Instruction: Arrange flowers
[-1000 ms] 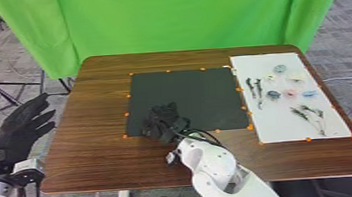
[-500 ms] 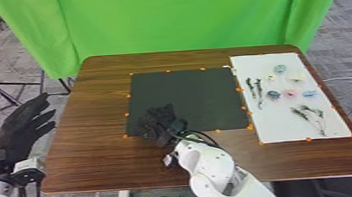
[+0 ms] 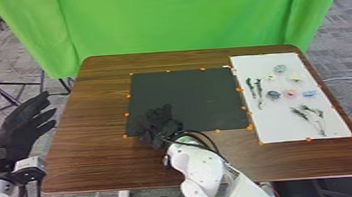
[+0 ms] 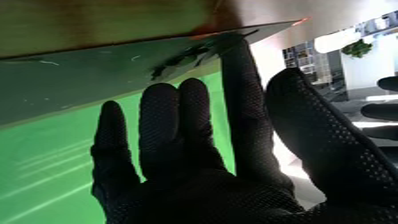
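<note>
1. Flowers (image 3: 291, 93) in pale and darker colours lie on the sheet (image 3: 277, 127) to my right, set apart from one another, I think so that each can be picked up alone.
2. Stems (image 3: 259, 88) lie on that sheet too, some beside the blooms, some nearer me; kept separate, they seem meant to be chosen first and matched after.
3. My mat (image 3: 194, 85), dark and edged with orange marks, sits mid-worktop (image 3: 92, 165), likely as the place to build on.
4. My right robot hand (image 3: 162, 124) is over the mat's near left corner, fingers straight, thumb apart: wide, not curled on anything.
5. By a fingertip, against the mat, the wrist view has a dark leafy sprig (image 4: 184, 61). I cannot tell whether I touch it; straight fingers there would suit nudging it flat without crushing it.
6. My left robot hand (image 3: 18, 127) is wide as well, out beyond the worktop's left edge, presumably to leave room for the right.
</note>
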`<action>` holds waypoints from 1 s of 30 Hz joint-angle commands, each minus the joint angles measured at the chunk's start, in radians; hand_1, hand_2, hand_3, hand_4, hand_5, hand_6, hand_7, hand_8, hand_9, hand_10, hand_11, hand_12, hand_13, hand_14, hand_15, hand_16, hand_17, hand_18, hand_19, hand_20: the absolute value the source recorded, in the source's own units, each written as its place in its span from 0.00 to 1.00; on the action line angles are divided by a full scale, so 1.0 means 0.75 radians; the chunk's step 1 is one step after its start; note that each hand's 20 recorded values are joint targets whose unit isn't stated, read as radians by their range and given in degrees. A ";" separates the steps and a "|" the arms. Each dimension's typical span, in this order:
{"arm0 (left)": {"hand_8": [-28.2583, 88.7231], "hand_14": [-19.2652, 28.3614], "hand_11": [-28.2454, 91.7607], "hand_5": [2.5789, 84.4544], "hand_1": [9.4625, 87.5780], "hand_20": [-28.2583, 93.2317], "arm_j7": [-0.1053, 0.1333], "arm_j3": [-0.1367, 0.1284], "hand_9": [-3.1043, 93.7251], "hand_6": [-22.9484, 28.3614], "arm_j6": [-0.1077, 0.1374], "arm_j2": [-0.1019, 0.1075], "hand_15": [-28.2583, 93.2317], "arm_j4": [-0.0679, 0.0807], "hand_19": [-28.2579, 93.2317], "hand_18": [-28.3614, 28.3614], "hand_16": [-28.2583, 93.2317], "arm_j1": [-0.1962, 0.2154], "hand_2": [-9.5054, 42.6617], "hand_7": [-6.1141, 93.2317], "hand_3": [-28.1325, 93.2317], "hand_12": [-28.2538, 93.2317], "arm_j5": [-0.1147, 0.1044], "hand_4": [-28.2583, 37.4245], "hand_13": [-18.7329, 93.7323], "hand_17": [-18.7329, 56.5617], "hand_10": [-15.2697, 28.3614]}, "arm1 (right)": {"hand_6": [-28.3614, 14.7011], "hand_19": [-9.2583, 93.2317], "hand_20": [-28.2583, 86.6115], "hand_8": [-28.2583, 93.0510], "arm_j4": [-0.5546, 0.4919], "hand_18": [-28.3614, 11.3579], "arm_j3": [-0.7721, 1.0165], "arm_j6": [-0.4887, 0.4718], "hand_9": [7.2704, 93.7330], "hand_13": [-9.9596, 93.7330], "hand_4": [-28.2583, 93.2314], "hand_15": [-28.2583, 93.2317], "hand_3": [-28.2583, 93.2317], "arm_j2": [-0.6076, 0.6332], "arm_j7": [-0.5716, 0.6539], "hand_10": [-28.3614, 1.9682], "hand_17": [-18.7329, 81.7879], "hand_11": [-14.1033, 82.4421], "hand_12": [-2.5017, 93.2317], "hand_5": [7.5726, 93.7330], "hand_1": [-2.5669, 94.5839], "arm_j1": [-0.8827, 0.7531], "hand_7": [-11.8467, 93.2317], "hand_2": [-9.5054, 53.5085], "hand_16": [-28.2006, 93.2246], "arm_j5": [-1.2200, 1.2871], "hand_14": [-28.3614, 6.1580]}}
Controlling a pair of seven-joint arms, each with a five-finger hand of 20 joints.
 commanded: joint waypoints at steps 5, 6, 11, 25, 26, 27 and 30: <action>0.15 0.64 0.36 0.24 0.17 0.29 0.008 -0.014 0.21 0.47 0.015 -0.015 0.41 -0.011 0.55 0.83 0.27 0.029 0.04 0.29 0.81 0.39 0.004 0.00 0.30 0.13 0.54 | 0.72 0.61 0.58 0.10 0.000 0.17 -0.001 0.055 0.25 0.34 0.20 0.96 1.00 0.089 -0.019 0.29 0.15 0.83 0.60 0.65 0.16 0.059 0.35 0.42 0.49 0.062 0.29; 0.15 0.64 0.36 0.24 0.17 0.29 0.006 -0.014 0.21 0.47 0.015 -0.015 0.41 -0.011 0.55 0.83 0.27 0.029 0.04 0.29 0.81 0.39 0.004 0.00 0.30 0.13 0.54 | 0.72 0.61 0.58 0.10 -0.001 0.17 0.006 0.045 0.25 0.34 0.20 0.96 1.00 0.084 -0.023 0.30 0.15 0.83 0.60 0.65 0.16 0.054 0.35 0.42 0.49 0.063 0.29; 0.15 0.64 0.36 0.24 0.17 0.29 0.005 -0.010 0.21 0.47 0.014 -0.016 0.41 -0.009 0.55 0.83 0.27 0.025 0.04 0.29 0.82 0.39 0.003 0.00 0.30 0.13 0.54 | 0.72 0.61 0.58 0.10 -0.025 0.17 0.021 0.030 0.25 0.34 0.20 0.95 1.00 0.070 -0.072 0.30 0.15 0.83 0.60 0.64 0.15 0.022 0.35 0.42 0.49 0.108 0.29; 0.15 0.65 0.36 0.24 0.17 0.29 0.007 -0.010 0.21 0.47 0.009 -0.024 0.41 -0.007 0.55 0.83 0.27 0.025 0.04 0.29 0.81 0.39 0.004 0.00 0.30 0.13 0.54 | 0.72 0.61 0.58 0.10 -0.069 0.17 0.070 0.313 0.26 0.35 0.21 0.95 1.00 0.090 -0.105 0.32 0.15 0.83 0.60 0.59 0.16 -0.014 0.36 0.40 0.49 0.229 0.31; 0.15 0.65 0.36 0.24 0.17 0.29 0.009 -0.010 0.21 0.47 0.012 -0.026 0.41 -0.010 0.55 0.83 0.27 0.030 0.04 0.29 0.81 0.39 0.004 0.00 0.30 0.13 0.54 | 0.72 0.61 0.58 0.10 -0.071 0.17 0.076 0.346 0.26 0.35 0.21 0.95 1.00 0.099 -0.082 0.32 0.16 0.84 0.60 0.59 0.16 -0.012 0.36 0.40 0.49 0.218 0.31; 0.15 0.64 0.36 0.24 0.17 0.29 0.010 -0.011 0.21 0.47 0.013 -0.027 0.41 -0.010 0.56 0.83 0.27 0.030 0.04 0.29 0.81 0.39 0.004 0.00 0.30 0.13 0.54 | 0.71 0.62 0.58 0.10 -0.072 0.17 0.087 0.364 0.26 0.36 0.21 0.95 1.00 0.107 -0.073 0.31 0.16 0.84 0.60 0.59 0.16 -0.011 0.36 0.40 0.49 0.207 0.30; 0.15 0.64 0.36 0.24 0.17 0.29 0.013 -0.019 0.21 0.47 0.011 -0.032 0.41 -0.013 0.55 0.83 0.26 0.041 0.04 0.29 0.82 0.39 0.004 0.00 0.30 0.13 0.55 | 0.68 0.62 0.58 0.11 -0.089 0.17 0.118 0.353 0.27 0.36 0.21 0.96 1.00 0.138 -0.053 0.31 0.16 0.84 0.60 0.58 0.16 -0.012 0.38 0.40 0.49 0.200 0.30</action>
